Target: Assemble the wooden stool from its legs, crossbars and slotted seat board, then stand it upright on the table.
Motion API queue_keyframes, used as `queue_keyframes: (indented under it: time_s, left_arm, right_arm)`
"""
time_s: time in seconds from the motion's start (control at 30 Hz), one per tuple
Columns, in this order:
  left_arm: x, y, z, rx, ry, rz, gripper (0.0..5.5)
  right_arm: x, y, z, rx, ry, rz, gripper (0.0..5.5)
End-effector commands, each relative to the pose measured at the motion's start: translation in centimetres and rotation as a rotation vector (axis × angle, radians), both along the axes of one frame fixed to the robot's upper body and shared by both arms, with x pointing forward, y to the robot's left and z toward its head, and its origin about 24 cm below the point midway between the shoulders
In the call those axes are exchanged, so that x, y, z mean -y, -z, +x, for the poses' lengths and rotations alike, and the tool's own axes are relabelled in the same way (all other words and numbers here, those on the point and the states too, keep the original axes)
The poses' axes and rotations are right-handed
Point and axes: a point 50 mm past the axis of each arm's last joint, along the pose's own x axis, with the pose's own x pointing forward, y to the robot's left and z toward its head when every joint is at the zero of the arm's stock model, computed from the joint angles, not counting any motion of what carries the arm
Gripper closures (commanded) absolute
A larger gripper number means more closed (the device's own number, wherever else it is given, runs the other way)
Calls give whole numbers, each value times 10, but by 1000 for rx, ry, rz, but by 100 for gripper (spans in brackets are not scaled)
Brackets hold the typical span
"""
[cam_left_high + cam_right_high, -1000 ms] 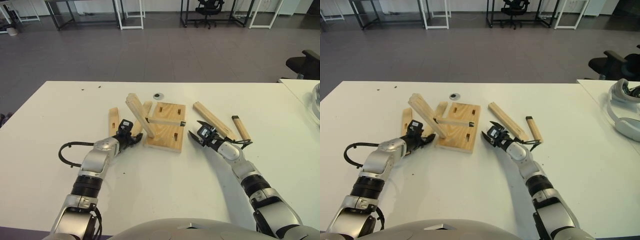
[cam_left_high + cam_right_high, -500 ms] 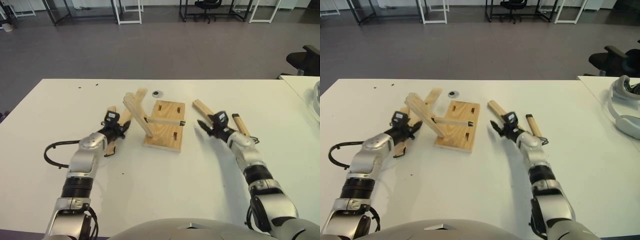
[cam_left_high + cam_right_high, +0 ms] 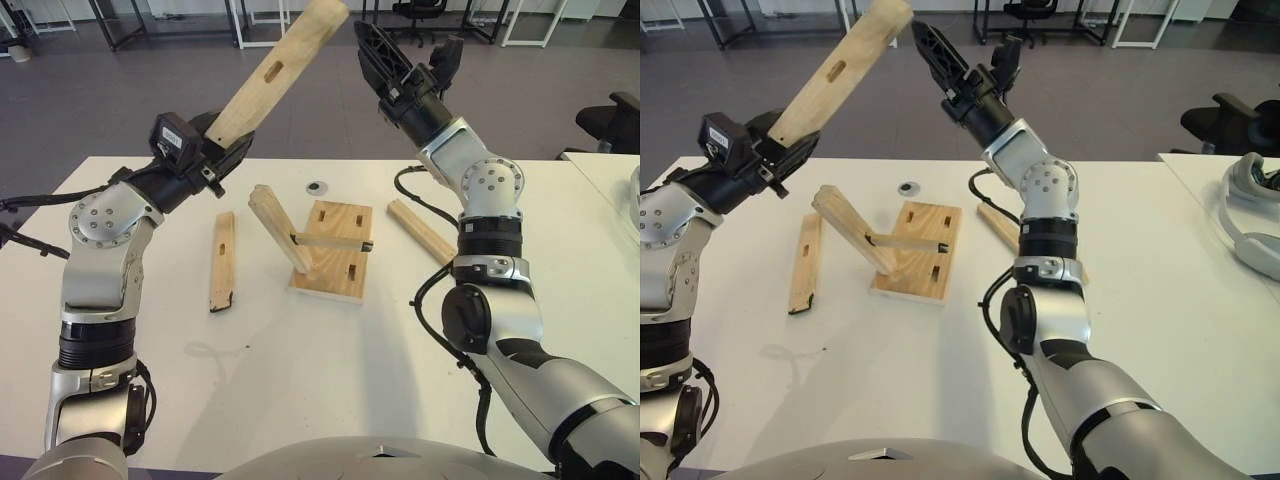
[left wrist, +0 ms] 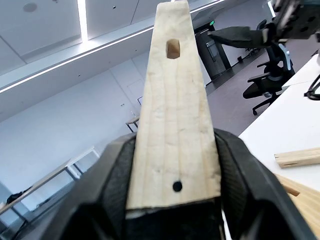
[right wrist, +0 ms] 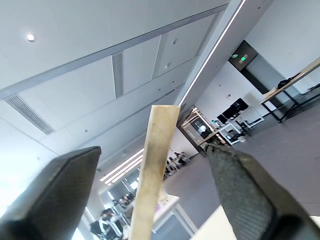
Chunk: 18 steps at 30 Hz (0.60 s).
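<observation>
the left gripper (image 3: 215, 150) is clamped on the lower end of a wooden leg (image 3: 275, 72), held high over the table's far left and slanting up to the right. the right gripper (image 3: 408, 45) is raised beside the leg's top end with its fingers spread wide apart and nothing between them.

below, on the white table (image 3: 300, 380), the slotted seat board (image 3: 328, 278) lies flat near the middle. a second leg (image 3: 280, 228) leans tilted at its left edge, and one crossbar (image 3: 330, 241) runs from that leg to the right over the board. a third leg (image 3: 222, 260) lies flat to the left, a fourth (image 3: 420, 230) to the right, partly behind the right arm. that makes four legs, two crossbars (one mostly hidden behind the right arm), one board. a small dark round thing (image 3: 317, 187) sits just beyond the board.

beyond the table are a grey floor, frame tables and office chairs; a headset (image 3: 1250, 220) rests on a neighbouring table at right.
</observation>
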Motion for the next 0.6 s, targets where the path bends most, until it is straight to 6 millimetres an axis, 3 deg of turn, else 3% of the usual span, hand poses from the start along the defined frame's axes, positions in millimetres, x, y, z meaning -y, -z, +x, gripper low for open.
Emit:
queue_keyframes:
  time_s: [0.03,0.17,0.33,0.6]
  left_arm:
    - [15,-10,-4,43,84,70,342]
    - [18,-10,-5,65,95,125,342]
    - [21,-8,-8,96,114,217,342]
    - [23,-15,-6,138,103,219,342]
  right_arm:
    - [-6,-23,-6,33,-34,69,158]
    - [-6,-26,-9,20,-39,85,158]
    - [2,-22,-10,-6,-24,92,257]
    - [7,-14,-15,-13,-4,73,405]
